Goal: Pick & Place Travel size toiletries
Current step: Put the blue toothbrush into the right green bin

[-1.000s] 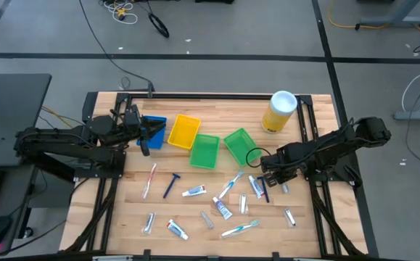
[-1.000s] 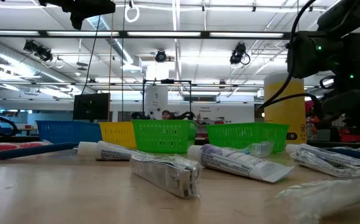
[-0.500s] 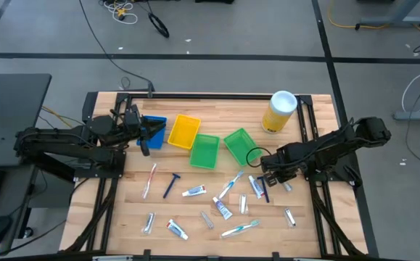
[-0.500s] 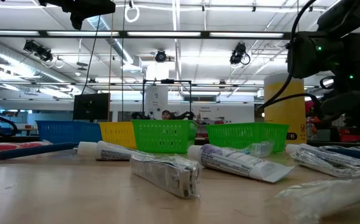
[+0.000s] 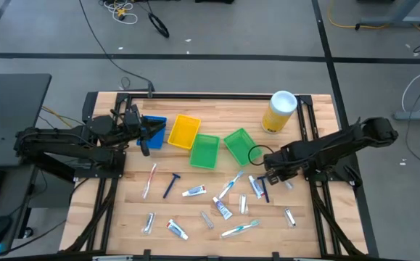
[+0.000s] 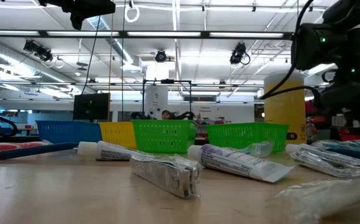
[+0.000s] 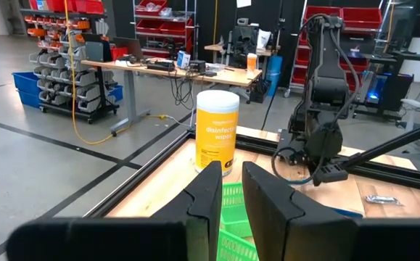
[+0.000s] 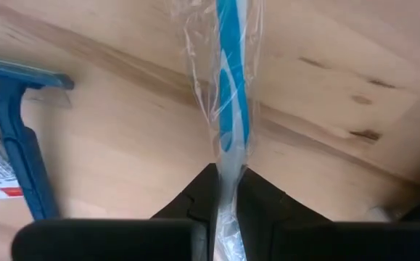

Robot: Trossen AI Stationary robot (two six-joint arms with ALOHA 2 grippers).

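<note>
The right gripper [image 5: 269, 174] has pulled back slightly, jaws now pinching a wrapped toothbrush [image 8: 231, 109] lying on the table [image 5: 195, 210] beside a razor [image 8: 17, 138]. The left gripper [image 5: 143, 135] is hovering, nearly closed and empty, over the blue bin [image 5: 157, 128].

bright, even overhead lighting; low view's foreground wrapped toothbrush is blurred.

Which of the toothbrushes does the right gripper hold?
The blue wrapped toothbrush, pinched in the right gripper; the other toothbrushes lie untouched on the table.
</note>
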